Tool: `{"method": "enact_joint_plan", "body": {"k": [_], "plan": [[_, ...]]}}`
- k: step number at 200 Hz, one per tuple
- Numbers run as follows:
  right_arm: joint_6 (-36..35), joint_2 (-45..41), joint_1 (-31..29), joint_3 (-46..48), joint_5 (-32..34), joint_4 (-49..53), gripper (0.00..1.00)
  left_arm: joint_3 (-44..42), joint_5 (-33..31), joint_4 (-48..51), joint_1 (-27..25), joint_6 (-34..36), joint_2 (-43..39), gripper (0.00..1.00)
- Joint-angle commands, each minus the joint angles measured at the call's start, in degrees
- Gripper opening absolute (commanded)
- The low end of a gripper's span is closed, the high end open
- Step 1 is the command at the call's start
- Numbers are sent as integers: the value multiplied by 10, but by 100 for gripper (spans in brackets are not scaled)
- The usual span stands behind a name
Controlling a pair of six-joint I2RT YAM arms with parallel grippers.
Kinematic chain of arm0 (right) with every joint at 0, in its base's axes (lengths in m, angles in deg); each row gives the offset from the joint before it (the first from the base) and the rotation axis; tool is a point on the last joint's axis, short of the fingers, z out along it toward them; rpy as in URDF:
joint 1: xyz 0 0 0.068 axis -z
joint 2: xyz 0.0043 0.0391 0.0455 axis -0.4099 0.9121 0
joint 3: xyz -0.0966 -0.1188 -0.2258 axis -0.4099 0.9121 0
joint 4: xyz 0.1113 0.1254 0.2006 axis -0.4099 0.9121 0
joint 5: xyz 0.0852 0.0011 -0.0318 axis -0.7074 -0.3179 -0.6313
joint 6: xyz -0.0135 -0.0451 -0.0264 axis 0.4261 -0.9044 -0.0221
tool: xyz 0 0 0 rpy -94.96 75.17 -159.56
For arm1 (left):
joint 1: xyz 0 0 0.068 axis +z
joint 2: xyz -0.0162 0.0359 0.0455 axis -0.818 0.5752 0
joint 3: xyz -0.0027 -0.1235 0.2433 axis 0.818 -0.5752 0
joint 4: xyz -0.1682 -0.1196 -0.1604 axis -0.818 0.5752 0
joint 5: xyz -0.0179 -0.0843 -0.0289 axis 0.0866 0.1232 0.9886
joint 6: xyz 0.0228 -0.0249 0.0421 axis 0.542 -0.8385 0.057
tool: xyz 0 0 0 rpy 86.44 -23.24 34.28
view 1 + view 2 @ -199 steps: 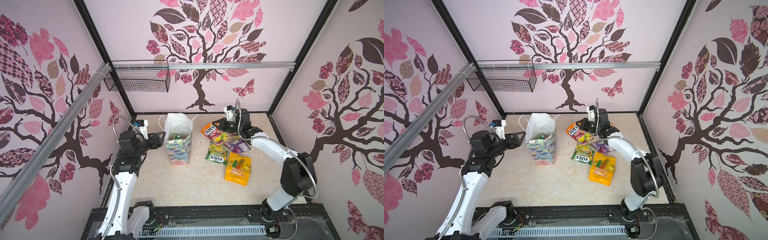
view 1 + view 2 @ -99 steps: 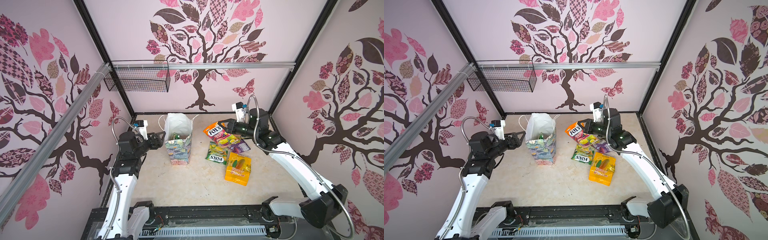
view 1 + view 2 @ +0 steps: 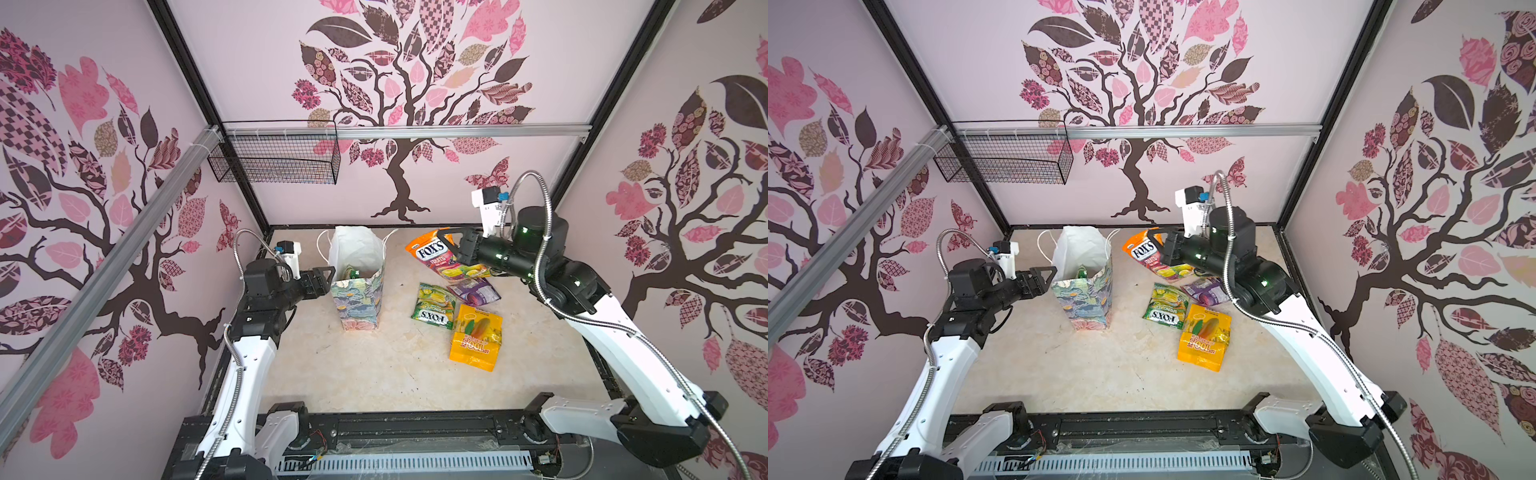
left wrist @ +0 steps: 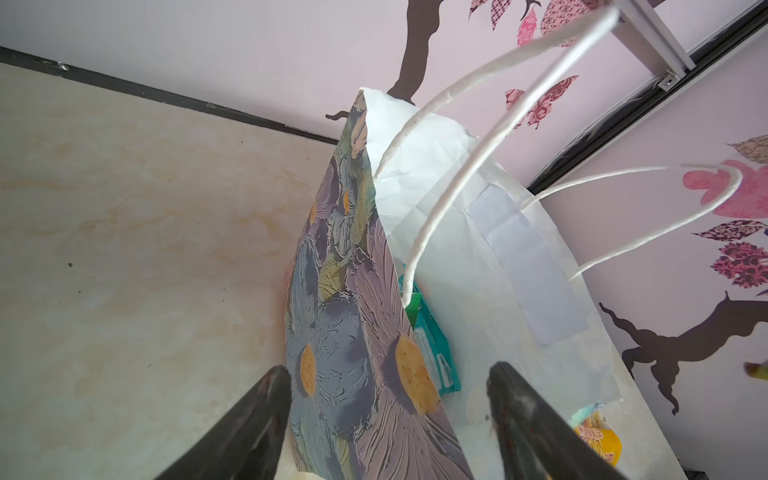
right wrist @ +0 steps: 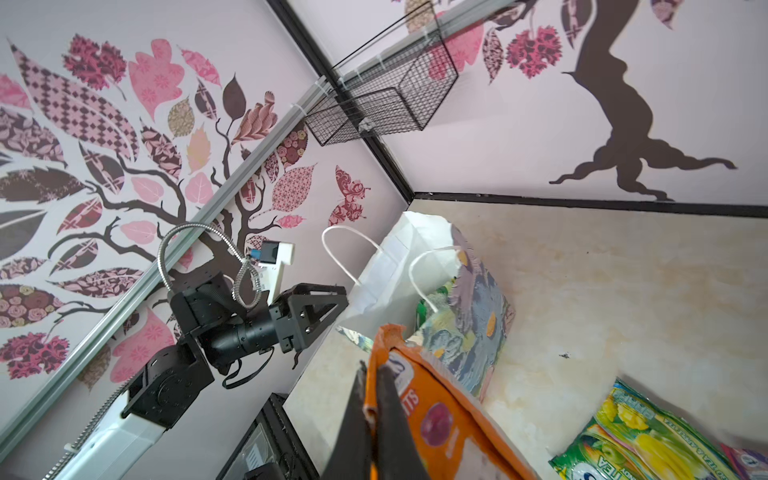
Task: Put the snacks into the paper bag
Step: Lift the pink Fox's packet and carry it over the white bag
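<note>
The beige table [image 3: 365, 374] looks much as it did a second ago. The paper bag [image 3: 357, 291] stands upright towards its back left, mouth open, with a teal packet [image 4: 432, 345] already showing inside.

The big change is on the right. That arm has swung up and away from the pile. The right gripper [image 5: 372, 386], jaws pressed together on the top edge of the orange packet [image 3: 432, 253], now carries it in the air just right of the bag.

The left gripper [image 4: 388, 374] has barely moved, its jaws spread either side of the bag's near wall; I can't tell whether they touch it.

So one more snack is on its way, I'd say. The green packet [image 3: 434, 307], purple packet [image 3: 478, 291] and yellow packet [image 3: 476, 336] wait on the table.
</note>
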Motion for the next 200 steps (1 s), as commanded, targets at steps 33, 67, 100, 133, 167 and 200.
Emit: {"method": "enact_joint_plan", "body": {"k": [33,67,100,133,167,200], "plan": [[-10,95,-94,-122,167,-53,0,104,-76,8,-1,22,19,80],[-10,167,-134,-199,211,-76,0,91,-31,-44,14,10,33,76],[0,247,-145,-266,222,-92,0,56,16,-93,31,-28,30,57],[-10,318,-154,-346,262,-85,0,40,44,-117,37,-58,19,50],[-4,360,-156,-374,278,-118,0,28,64,-133,33,-77,19,51],[-15,376,-156,-390,315,-127,0,36,58,-128,21,-77,22,65]]}}
